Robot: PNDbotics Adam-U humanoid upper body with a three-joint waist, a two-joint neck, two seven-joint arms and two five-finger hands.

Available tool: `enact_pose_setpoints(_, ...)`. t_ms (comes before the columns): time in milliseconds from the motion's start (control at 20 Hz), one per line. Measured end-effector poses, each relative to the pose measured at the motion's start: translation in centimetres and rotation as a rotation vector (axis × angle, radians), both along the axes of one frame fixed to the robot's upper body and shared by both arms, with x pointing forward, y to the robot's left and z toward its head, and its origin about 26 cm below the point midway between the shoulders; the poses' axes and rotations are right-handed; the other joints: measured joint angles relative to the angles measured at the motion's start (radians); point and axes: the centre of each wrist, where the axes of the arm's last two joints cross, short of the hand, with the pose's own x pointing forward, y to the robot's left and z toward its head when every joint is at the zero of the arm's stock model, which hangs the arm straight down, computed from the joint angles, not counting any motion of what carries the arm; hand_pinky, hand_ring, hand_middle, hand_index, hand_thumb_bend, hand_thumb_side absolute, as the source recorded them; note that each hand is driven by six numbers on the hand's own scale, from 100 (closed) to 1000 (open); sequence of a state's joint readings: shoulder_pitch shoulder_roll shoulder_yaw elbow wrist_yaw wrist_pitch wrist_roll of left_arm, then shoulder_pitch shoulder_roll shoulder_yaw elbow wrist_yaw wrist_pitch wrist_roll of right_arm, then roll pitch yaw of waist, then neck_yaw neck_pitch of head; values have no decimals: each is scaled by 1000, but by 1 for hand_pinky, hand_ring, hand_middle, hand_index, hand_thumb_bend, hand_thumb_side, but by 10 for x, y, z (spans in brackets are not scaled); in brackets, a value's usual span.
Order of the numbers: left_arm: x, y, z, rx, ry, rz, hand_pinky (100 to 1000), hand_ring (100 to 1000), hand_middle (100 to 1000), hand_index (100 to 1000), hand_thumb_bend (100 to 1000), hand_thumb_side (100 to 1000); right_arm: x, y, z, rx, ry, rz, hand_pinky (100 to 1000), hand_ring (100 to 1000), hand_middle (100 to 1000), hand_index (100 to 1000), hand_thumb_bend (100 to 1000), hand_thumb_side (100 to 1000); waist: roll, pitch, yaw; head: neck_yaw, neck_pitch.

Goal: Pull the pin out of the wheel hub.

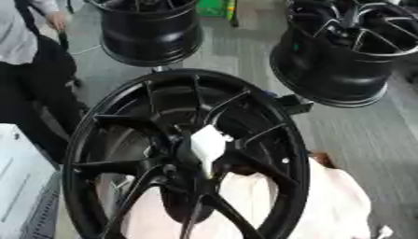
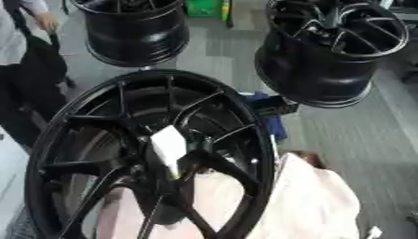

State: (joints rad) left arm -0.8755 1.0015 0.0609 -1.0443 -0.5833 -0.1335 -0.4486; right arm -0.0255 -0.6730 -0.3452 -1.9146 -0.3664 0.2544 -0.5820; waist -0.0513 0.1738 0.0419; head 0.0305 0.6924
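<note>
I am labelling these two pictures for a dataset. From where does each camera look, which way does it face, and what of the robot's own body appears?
Left eye view: sits in the robot's head, looks down at the near black wheel hub with a white piece at its centre; no robot arm or hand shows.
Right eye view: the other eye of the same head camera, facing down likewise; the hub lies further left in the picture; no hand shows.
Both share: the hub, two more black wheels beyond it, and pale cloth underneath.

Black wheel hub [image 1: 184, 154], glossy spokes; a white piece [image 1: 207, 144], perhaps the pin, at its centre; pale pink cloth [image 2: 314, 200].
</note>
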Motion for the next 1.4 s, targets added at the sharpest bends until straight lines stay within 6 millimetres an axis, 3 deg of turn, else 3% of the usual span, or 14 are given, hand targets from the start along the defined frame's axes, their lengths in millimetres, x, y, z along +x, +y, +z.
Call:
enact_pose_setpoints(100, 1, 3, -4, 15, 14, 26, 780, 684, 537, 597, 387, 100, 0, 0, 0, 0, 0, 0, 753, 694, 671, 769, 100, 719, 0, -1, 0, 0, 0)
enact_pose_setpoints(200, 1, 6, -7, 23, 36, 37, 859, 833, 737, 803, 420, 119, 0, 0, 0, 0, 0, 0, 753, 694, 671, 769, 100, 718, 0, -1, 0, 0, 0)
enact_pose_setpoints(250, 1, 6, -8, 27, 52, 38, 882, 874, 790, 863, 433, 226, 0, 0, 0, 0, -1, -1, 753, 694, 671, 769, 100, 718, 0, -1, 1, 0, 0)
enact_pose_setpoints(350, 1, 7, -9, 31, 78, 33, 910, 916, 842, 904, 464, 325, 0, 0, 0, 0, -2, -1, 752, 693, 670, 768, 100, 717, 0, -1, 1, 1, 0)
enact_pose_setpoints(500, 1, 8, -8, 43, 97, 42, 914, 927, 852, 925, 490, 388, 0, 0, 0, 0, -5, -1, 752, 693, 670, 768, 100, 723, 0, -2, 1, 1, 0)
enact_pose_setpoints(900, 0, 9, -7, 57, 94, 60, 898, 911, 831, 916, 456, 374, -2, 0, -1, 0, -2, -7, 751, 692, 671, 767, 100, 729, 2, -7, 3, 2, 1)
enact_pose_setpoints(1200, 0, 5, -3, 23, 22, 32, 844, 828, 730, 845, 270, 298, -2, 0, -2, -2, 1, -11, 751, 693, 672, 768, 100, 722, 3, -12, 7, 2, 1)
enact_pose_setpoints(1400, -3, -3, 6, -56, -140, -7, 826, 790, 677, 811, 130, 289, -3, 0, -2, -17, -2, -15, 752, 695, 675, 770, 100, 708, 3, -13, 10, 2, 1)
